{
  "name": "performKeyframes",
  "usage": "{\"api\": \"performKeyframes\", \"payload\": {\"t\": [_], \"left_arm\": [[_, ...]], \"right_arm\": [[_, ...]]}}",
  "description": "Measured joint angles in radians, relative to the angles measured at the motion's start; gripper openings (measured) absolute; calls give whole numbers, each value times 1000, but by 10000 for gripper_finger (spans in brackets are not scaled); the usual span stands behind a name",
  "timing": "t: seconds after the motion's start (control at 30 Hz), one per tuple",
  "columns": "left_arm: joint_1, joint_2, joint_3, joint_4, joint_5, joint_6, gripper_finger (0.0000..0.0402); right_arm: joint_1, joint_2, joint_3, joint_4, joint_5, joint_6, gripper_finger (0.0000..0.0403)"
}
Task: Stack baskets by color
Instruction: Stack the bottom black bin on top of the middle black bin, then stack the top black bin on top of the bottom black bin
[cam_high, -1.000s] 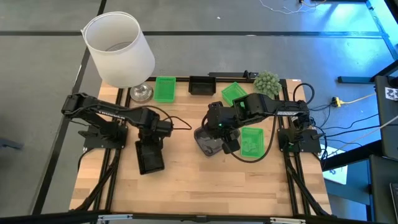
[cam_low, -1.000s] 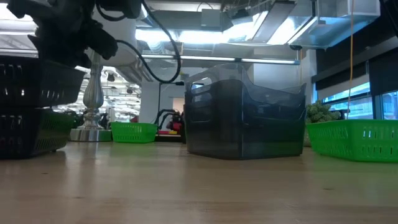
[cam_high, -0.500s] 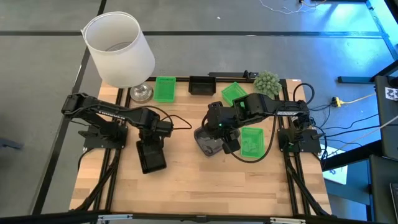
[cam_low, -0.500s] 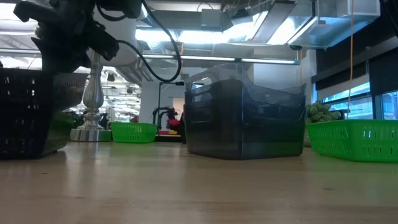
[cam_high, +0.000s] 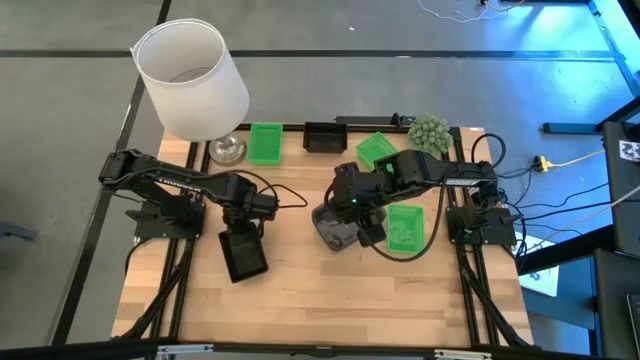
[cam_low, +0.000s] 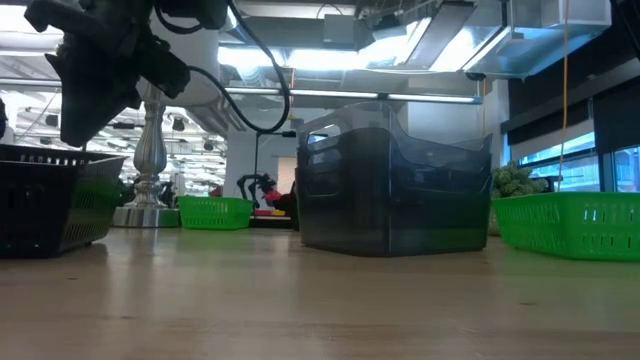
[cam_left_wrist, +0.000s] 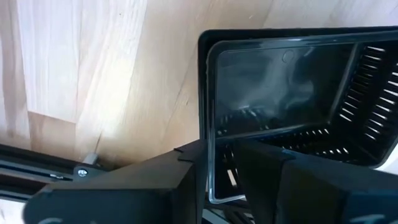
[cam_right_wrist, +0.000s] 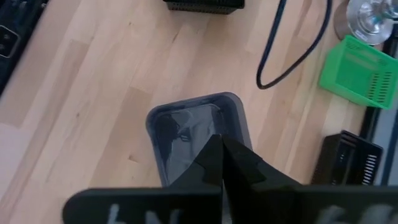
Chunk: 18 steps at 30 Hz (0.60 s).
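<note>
White lampshade (cam_high: 192, 78) stood at the table's (cam_high: 320, 300) far-left corner on a silver base (cam_high: 226, 150); its stem (cam_low: 150, 150) showed in the low view. Round green plant ball (cam_high: 429, 132) sat at the far-right edge. A black cable (cam_right_wrist: 292, 46) looped across the light wood tabletop. Yellow plug (cam_high: 541, 162) lay on the floor off to the right.

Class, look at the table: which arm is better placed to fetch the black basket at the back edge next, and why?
Probably the right. The left end effector stands open over the black basket on the table; the right end effector is shut above the grey basket. The back black basket sits nearer the right one.
</note>
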Motion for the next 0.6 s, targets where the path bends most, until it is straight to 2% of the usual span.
{"api": "performKeyframes", "payload": {"t": [0.13, 0.23, 0.6], "left_arm": [[0, 0, 0, -2, -11, -42, 70], [-1, -19, -1, -11, -68, -87, 69], [-50, -253, -1, -8, -270, -272, 69]], "right_arm": [[0, 0, 0, 0, 36, 3, 0], [-1, 0, 0, 4, 50, 9, 0], [-87, 0, 0, 14, 58, 101, 0]]}}
